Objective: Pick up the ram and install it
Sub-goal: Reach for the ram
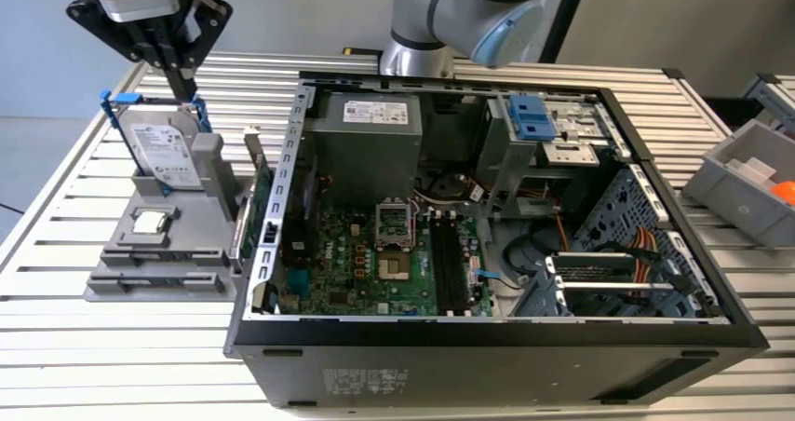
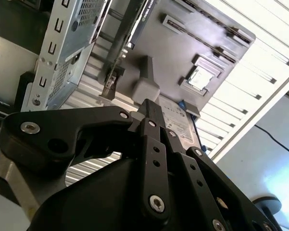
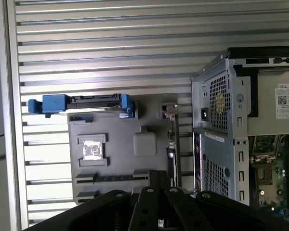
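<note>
The open computer case stands with the grey holder at its 9 o'clock. A hard drive stands upright at the holder's 12 o'clock. Just above the drive hangs the gripper, its fingers pressed together. A thin dark strip lies edge-on in the holder's long slot; I cannot tell whether it is the ram.

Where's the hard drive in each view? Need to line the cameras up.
Exterior view: hard drive upright in the grey fixture, at the exterior view's left of the case.
Second wrist view: hard drive just behind the gripper.
First wrist view: hard drive edge-on, between its blue tabs.
Shared landmark: processor chip on the fixture.
</note>
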